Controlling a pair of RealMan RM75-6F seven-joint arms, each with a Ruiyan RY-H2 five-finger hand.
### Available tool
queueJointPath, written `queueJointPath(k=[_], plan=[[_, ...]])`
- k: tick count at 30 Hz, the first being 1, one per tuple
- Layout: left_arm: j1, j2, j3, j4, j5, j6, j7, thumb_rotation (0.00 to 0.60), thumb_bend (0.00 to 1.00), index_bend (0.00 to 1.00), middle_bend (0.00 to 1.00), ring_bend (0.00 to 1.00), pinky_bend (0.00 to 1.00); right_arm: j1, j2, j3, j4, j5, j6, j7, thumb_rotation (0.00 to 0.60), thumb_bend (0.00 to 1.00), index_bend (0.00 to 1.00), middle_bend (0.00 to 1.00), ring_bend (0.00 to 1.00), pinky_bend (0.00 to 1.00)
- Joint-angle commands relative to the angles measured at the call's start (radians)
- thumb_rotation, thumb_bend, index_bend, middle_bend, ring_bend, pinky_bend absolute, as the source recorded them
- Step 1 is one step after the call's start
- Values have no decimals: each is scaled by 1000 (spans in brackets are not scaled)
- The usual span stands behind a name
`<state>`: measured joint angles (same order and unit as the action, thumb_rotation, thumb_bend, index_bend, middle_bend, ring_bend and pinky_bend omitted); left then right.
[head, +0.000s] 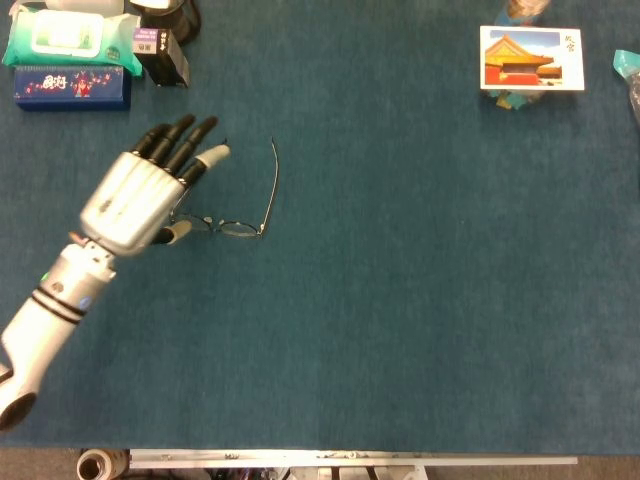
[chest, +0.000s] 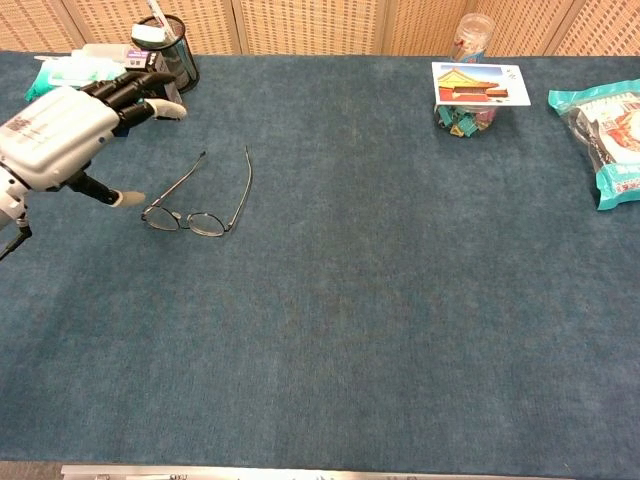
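The left hand (head: 135, 200) is hovering over the glasses (head: 240, 205), fingers apart and gripping nothing; the chest view shows it above the cloth, its thumb pointing down towards the near lens. The glasses are lying open on the table (head: 400, 300), in the left half and nearer the far edge than the near one, lenses towards the near edge and both arms pointing at the far edge. The right hand is not showing in either view.

To do this well, the hand is probably best coming down slowly and square over the frame, pinching at the bridge or the hinge instead of pressing on a lens. The frame is thin dark wire with small rounded lenses, so it is likely light, springy and easy to bend or skid. The table covering is a matt blue-green cloth with a felt-like nap, which should be giving some grip under the wire.

At the far left corner are sitting a soft green pack of wipes (head: 68, 35), a flat dark blue box (head: 72, 86) and a small black carton (head: 162, 56). Towards the far right corner a glossy postcard (head: 531, 58) is lying on a jar.
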<state>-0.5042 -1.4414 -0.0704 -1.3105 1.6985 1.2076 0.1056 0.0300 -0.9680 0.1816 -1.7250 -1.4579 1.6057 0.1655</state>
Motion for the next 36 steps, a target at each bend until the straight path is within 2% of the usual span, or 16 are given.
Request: queueJointPath(k=[1,10,36], plan=[[-32,-37,-12,43,-40,-46,19,600,0,153,0,40,163,6,-3,3,5,6,-9,3,600,45,155,214,159,269],[-90,-70,-26,110,-93,-122,49,600,0,152,0,39,163,23,-10,6,20,32,-45,3,600,47,156,214,159,268],[-153,-105,22,176,-133,-196,106,600,0,152,0,39,163,25,-19,3,24,31,-40,-13,600,47,155,214,159,268]])
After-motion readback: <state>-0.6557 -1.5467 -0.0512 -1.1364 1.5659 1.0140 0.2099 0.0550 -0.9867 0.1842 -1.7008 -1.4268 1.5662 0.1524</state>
